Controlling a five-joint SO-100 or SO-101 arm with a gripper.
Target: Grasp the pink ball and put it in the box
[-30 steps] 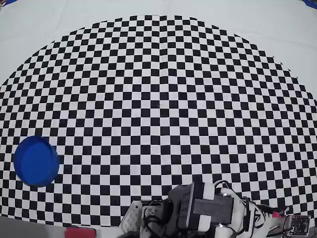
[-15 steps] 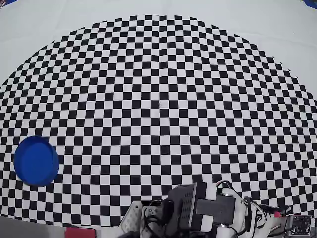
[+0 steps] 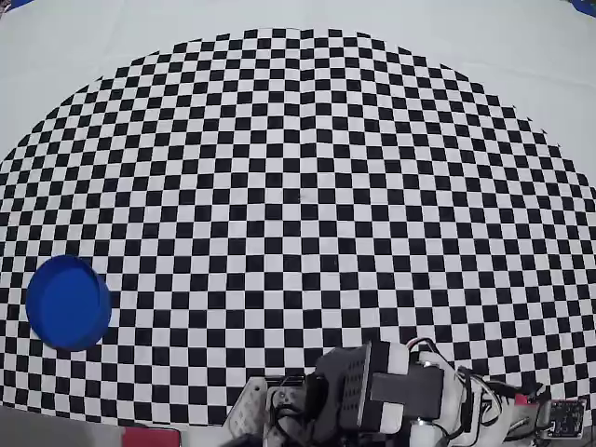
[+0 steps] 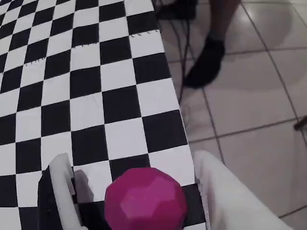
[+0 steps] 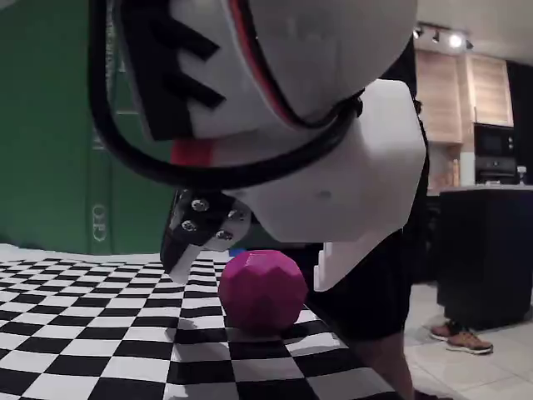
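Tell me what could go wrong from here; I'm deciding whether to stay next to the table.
1. The pink ball sits beside the table edge; in the wrist view the open gripper brackets it without gripping, so an uneven close might nudge it onto the floor.
2. The box lies far across the checkered mat in the overhead view, so a weak grip could drop the ball on the way.

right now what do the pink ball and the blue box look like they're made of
The pink ball looks like matte hard plastic, maybe 3D printed: its surface is faceted into flat patches with no glare. The box looks like smooth moulded plastic, uniformly bright blue with a thin raised rim; its finish is hard to judge from the overhead view.
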